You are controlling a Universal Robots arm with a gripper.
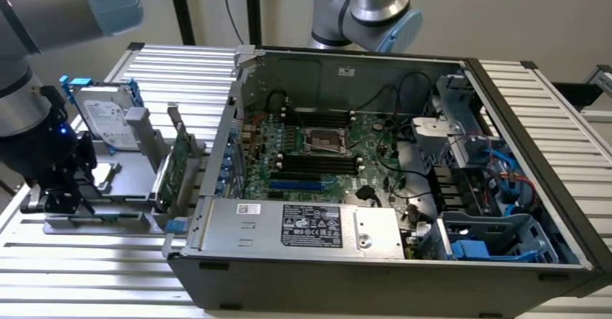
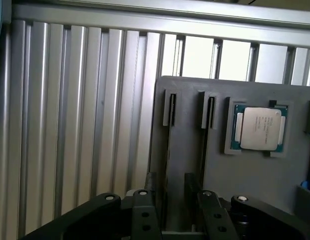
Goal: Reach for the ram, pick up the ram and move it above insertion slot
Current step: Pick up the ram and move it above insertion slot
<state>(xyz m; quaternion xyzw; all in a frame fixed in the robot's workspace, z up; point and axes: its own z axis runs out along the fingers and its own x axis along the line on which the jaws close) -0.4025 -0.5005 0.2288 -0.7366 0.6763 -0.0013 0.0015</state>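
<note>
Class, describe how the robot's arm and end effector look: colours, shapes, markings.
The arm has silver-grey tubular links with pale blue joint caps. The end effector is black, built of angular linkage bars fastened with round silver pins.

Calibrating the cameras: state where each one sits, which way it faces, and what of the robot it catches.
Exterior view: off the arm, raised, looking down on the open case and the tray on the slatted table; arm and gripper show at the exterior view's left.
Wrist view: on the wrist, looking down past the gripper onto the tray and a CPU.
Shared: gripper, tray, table.
</note>
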